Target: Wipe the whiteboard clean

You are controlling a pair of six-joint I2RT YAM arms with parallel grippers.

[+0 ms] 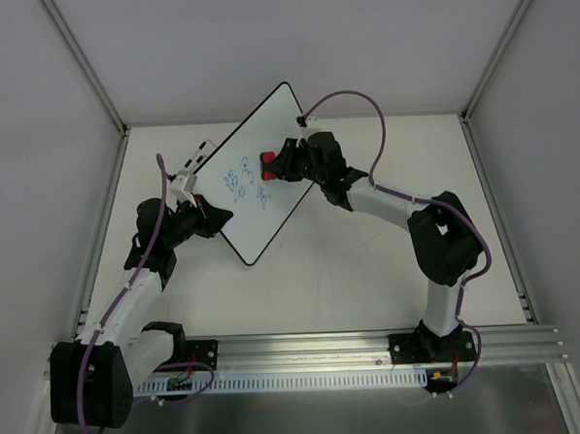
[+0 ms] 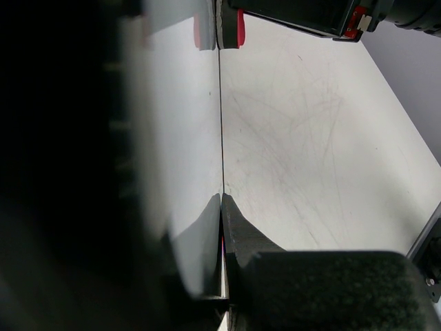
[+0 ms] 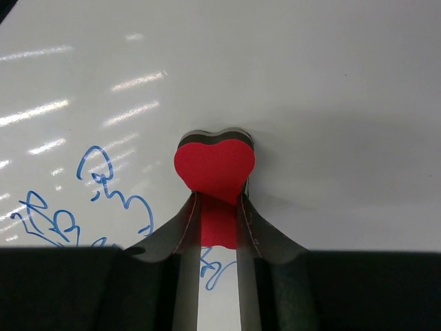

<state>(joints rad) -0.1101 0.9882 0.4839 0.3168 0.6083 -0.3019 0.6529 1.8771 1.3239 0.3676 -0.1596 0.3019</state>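
The right gripper [image 3: 219, 207] pinches a red eraser [image 3: 215, 164] (heart-shaped, foam by the look, with a darker layer underneath) and presses its face against the whiteboard [image 3: 324, 83]. Blue scribbles [image 3: 103, 183] lie just beside the eraser, toward the left arm, and one stroke runs between the fingers. They look unwiped, so I judge the erasing to be barely begun.

The left gripper [image 2: 222, 207] is clamped on the whiteboard's thin black-rimmed edge. It holds the whiteboard slanted above the far left of the table [image 1: 370, 261].

The next move calls for sweeping the eraser across the scribbles with even pressure while the left grip holds firm. The whiteboard is glossy, with light streaks glaring off it, and it has rounded corners. It is probably slick, and a hard push could pivot it. The table is matte and scuffed.
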